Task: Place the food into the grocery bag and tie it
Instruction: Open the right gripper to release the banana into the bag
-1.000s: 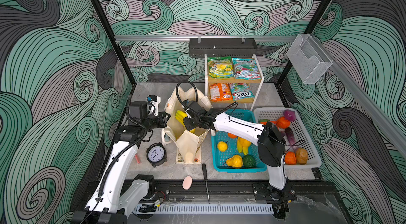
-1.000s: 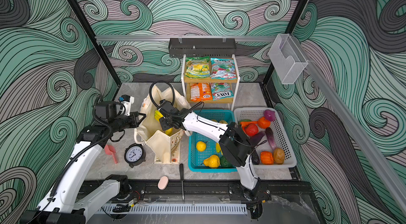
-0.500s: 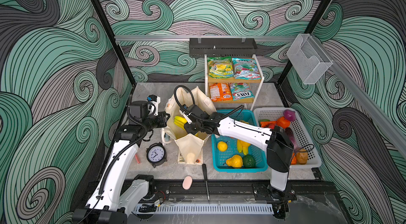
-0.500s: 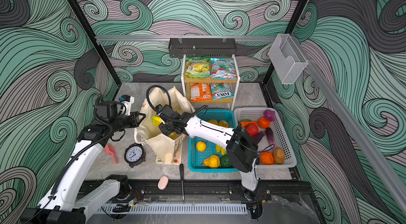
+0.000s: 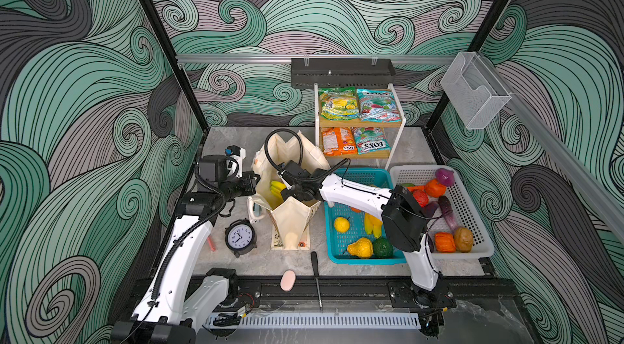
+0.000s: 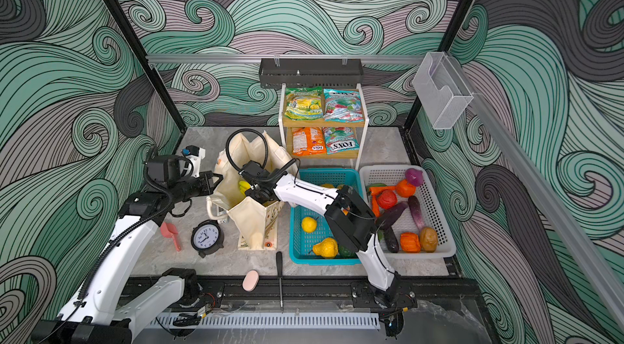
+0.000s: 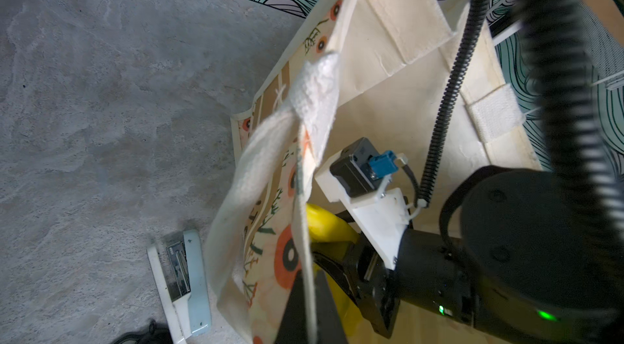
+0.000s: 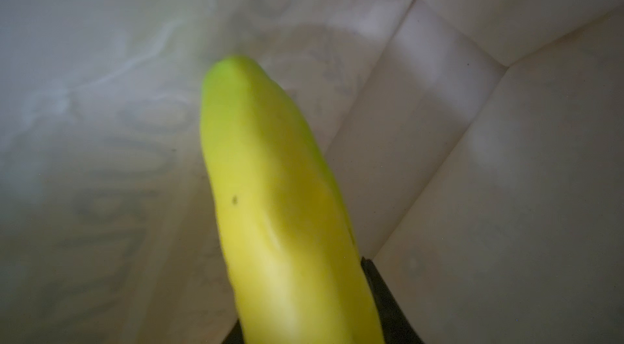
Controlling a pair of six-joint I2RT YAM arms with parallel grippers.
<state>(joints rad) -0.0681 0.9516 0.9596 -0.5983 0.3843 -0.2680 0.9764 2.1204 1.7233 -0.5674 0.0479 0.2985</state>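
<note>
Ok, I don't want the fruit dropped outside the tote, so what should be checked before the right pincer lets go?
1. Left pincer shut on the rim of the grocery bag, holding its mouth open: ok.
2. Right pincer shut on the banana: ok.
3. Banana tip inside the bag, cloth walls around it in the right wrist view: ok.
4. Bag standing upright on the table: ok.
5. Gap between banana and bag floor small enough for a soft drop: cannot tell.
</note>
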